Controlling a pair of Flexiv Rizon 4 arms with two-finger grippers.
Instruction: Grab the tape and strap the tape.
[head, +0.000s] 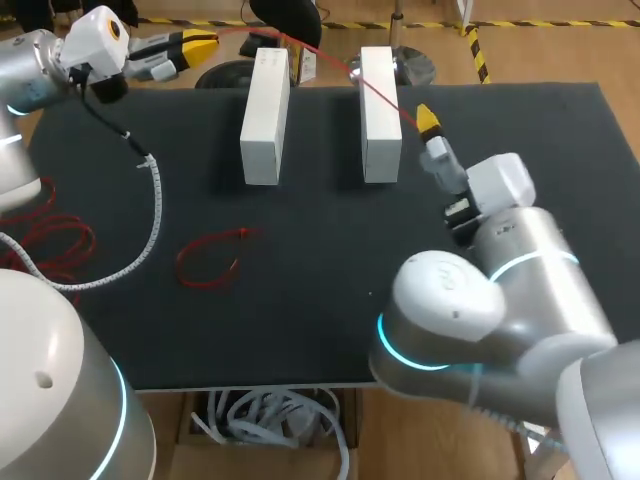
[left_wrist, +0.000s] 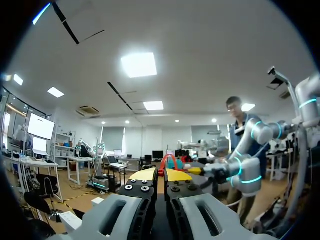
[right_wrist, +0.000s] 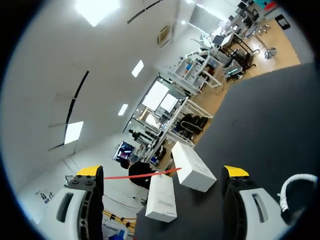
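the red tape (head: 380, 92) bows in a slack arc above the far side of the black table (head: 300, 310). it starts at the left gripper (head: 200, 42) and passes over the top of the right block (head: 378, 130), reaching the right gripper (head: 427, 118). the left gripper's (left_wrist: 161, 175) yellow tips are pressed nearly together, pinching the tape's end. in the right wrist view the tape (right_wrist: 140, 175) crosses ahead of the right gripper (right_wrist: 162, 171), whose fingers are spread wide. it runs from beside one finger to the top edge of a block (right_wrist: 192, 167). whether that finger touches it cannot be told.

the left arm comes in at the far left corner, its gripper raised and pointing across the table's far edge. the right arm bends over the near edge, and its forearm reaches toward the far side. its gripper is just beside the right block.

the left block (head: 263, 115) stands near the right one, the two lying parallel. a red loop (head: 210, 258) lies flat on the table nearer the left side. a white coiled cable (head: 155, 215) hangs from the left arm and trails across the cloth beside the loop.
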